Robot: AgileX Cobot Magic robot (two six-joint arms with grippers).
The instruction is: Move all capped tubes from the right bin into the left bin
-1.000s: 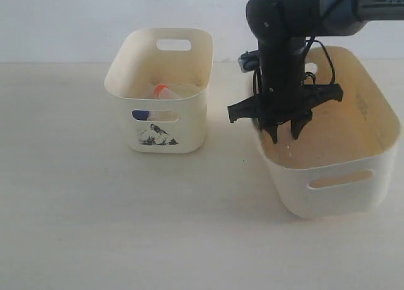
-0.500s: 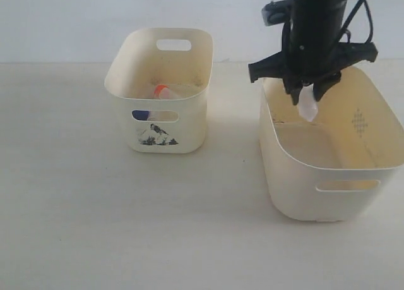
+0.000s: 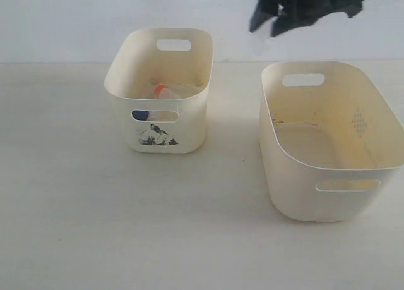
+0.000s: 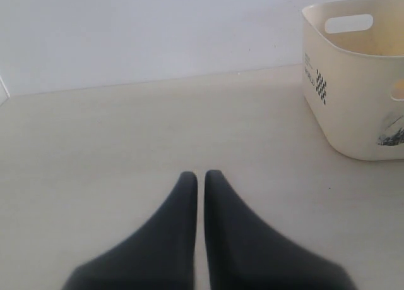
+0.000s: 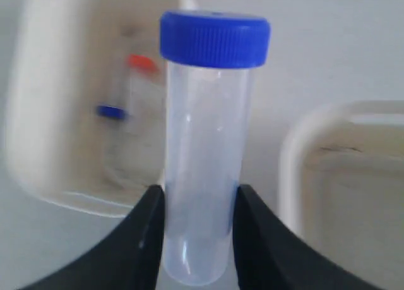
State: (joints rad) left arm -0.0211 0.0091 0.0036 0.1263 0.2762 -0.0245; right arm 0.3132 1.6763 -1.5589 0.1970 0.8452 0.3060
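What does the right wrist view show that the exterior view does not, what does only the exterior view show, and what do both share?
Only the right wrist view: a blue-capped tube clamped between the fingers of the right gripper. Only the exterior view: the picture sticker on the left bin and the dotted diamond mark inside the right bin. Both: the two bins, plus an orange cap and a blue cap in the left bin.
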